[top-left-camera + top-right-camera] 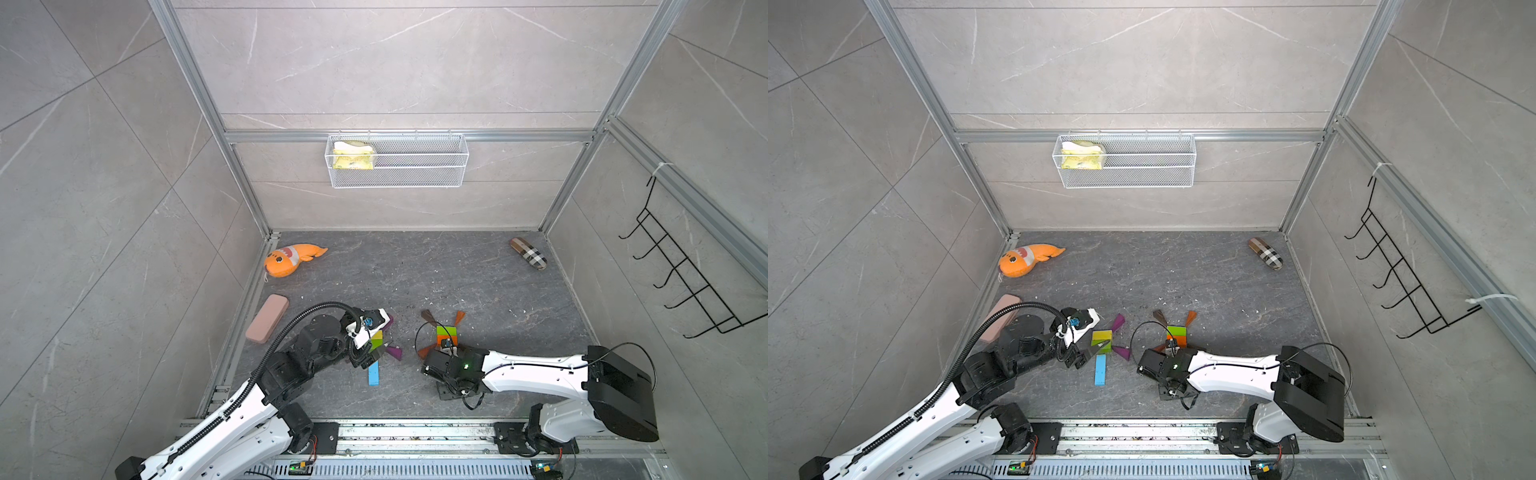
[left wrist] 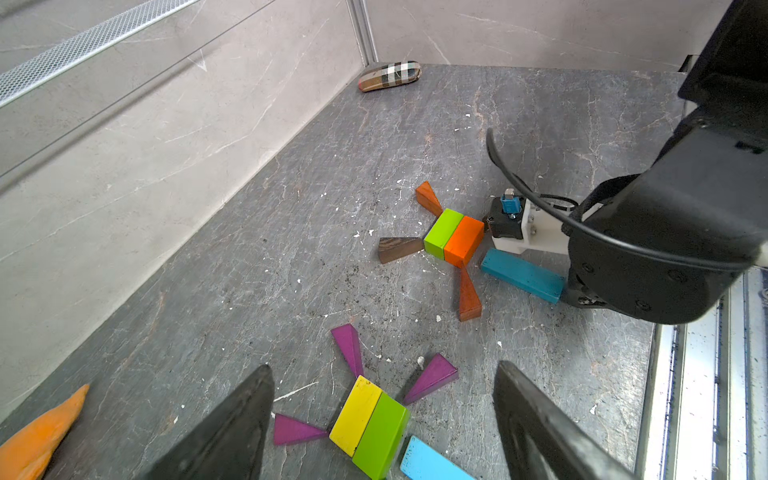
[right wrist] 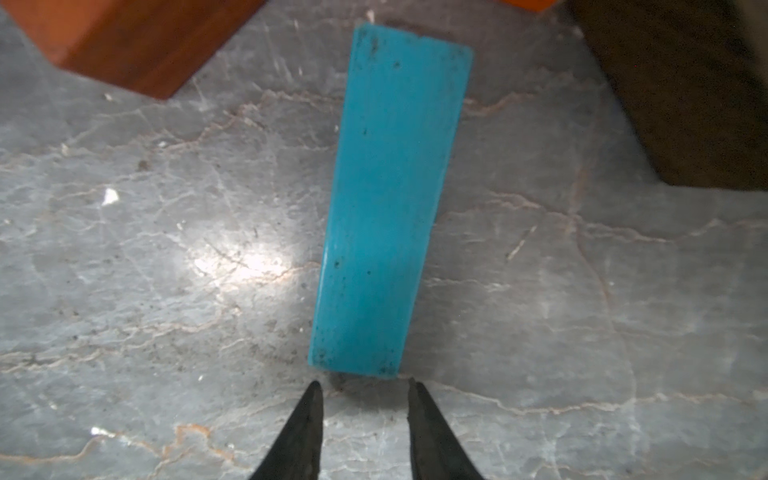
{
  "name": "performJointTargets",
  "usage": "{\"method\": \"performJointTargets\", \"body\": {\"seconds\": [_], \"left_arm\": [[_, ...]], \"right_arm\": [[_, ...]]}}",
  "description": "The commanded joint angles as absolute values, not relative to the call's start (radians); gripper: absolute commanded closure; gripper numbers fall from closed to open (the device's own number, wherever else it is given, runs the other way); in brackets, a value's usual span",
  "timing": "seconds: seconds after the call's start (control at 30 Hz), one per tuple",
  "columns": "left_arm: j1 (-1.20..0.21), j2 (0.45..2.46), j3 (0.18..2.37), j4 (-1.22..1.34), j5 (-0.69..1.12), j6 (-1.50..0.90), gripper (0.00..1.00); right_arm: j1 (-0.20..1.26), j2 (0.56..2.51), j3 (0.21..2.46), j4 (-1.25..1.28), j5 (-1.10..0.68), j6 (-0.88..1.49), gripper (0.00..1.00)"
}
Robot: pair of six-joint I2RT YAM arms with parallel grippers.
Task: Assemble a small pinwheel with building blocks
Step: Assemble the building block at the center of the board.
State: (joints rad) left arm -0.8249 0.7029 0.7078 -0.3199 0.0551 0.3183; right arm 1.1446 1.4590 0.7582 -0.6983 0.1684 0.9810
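In the left wrist view a yellow brick (image 2: 355, 415) and a green brick (image 2: 380, 436) lie side by side. Three purple wedges (image 2: 349, 349) fan out from them, and a light-blue bar (image 2: 432, 463) lies at one end. My left gripper (image 2: 384, 368) hangs above this group, open wide and empty. To the right lies a green brick (image 2: 442, 232) beside an orange brick (image 2: 463, 241), with a brown wedge (image 2: 399, 248) and two orange wedges (image 2: 468, 297). A blue bar (image 3: 390, 199) lies flat by them. My right gripper (image 3: 364, 382) sits just off its near end, open narrowly, holding nothing.
An orange plush fish (image 1: 291, 259) and a pink case (image 1: 267, 318) lie along the left wall. A plaid case (image 1: 528, 253) lies at the back right. A wire basket (image 1: 397, 160) hangs on the back wall, a black hook rack (image 1: 681, 282) on the right wall.
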Motion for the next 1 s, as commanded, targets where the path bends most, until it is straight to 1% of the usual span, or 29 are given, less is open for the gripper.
{"method": "performJointTargets", "body": {"seconds": [0.0,0.97], "left_arm": [[-0.824,0.704,0.703,-0.315,0.069,0.334,0.16],[-0.824,0.712,0.701,-0.315,0.093,0.337,0.16]], "right_arm": [[1.149,1.474,0.755,-0.711,0.204,1.006,0.63],[1.130,1.496,0.783,-0.724,0.242,0.986,0.61]]}}
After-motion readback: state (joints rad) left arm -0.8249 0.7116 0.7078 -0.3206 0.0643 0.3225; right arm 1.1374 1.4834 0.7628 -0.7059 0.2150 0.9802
